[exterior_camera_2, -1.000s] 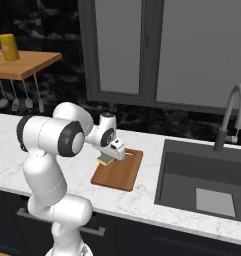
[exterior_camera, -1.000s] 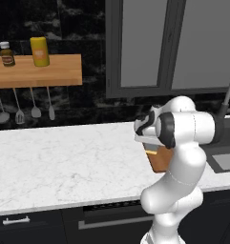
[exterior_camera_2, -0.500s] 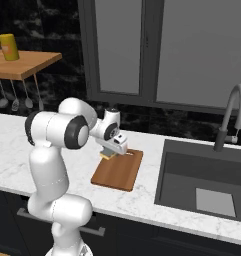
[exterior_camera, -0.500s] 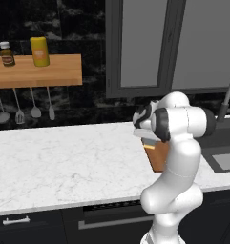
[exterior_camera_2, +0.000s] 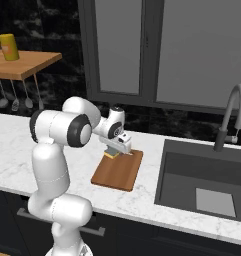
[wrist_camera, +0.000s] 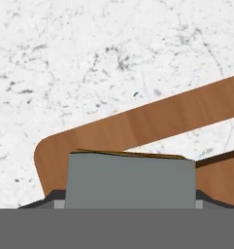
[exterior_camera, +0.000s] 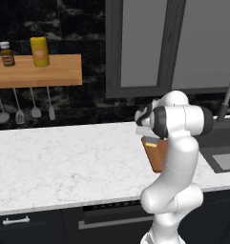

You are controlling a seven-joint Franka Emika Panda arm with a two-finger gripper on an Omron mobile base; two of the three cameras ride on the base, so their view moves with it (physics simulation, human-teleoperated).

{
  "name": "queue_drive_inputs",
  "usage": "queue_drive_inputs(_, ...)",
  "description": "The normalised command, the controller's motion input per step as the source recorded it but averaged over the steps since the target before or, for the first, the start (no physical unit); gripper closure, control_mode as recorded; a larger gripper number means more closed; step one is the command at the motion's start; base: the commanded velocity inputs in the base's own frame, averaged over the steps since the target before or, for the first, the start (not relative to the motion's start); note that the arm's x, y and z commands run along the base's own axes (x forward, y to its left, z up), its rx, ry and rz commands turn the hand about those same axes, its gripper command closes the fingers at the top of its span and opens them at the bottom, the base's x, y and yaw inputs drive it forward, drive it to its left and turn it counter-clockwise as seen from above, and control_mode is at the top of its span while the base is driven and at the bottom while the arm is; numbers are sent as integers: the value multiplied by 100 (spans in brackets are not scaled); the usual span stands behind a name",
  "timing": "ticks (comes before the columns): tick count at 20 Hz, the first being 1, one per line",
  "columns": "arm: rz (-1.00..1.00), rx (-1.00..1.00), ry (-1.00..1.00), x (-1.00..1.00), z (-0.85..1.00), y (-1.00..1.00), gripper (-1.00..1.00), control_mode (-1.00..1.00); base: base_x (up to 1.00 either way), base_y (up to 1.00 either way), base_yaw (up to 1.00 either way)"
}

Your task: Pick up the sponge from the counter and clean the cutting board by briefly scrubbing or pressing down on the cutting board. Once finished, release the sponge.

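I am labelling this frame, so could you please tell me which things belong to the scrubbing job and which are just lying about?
Job:
sponge, held in the gripper
cutting board
counter

Lying about:
wall shelf
yellow canister
brown bottle
hanging utensils
sink
faucet

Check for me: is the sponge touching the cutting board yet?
Cannot tell. In the hand view the sponge overlaps the cutting board with no gap or contact line visible; in the right base view the gripper hides its underside.
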Motion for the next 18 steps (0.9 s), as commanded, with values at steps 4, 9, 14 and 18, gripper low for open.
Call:
queue_drive_inputs(4,0,0,0,5,-14,-35,100,-100,0,0,0)
queue_drive_inputs(9,0,0,0,1,-17,-39,100,-100,0,0,0)
queue_drive_inputs(14,0,0,0,0,-13,-47,100,-100,0,0,0)
queue_drive_inputs(18,2,0,0,0,-5,-50,100,-100,0,0,0)
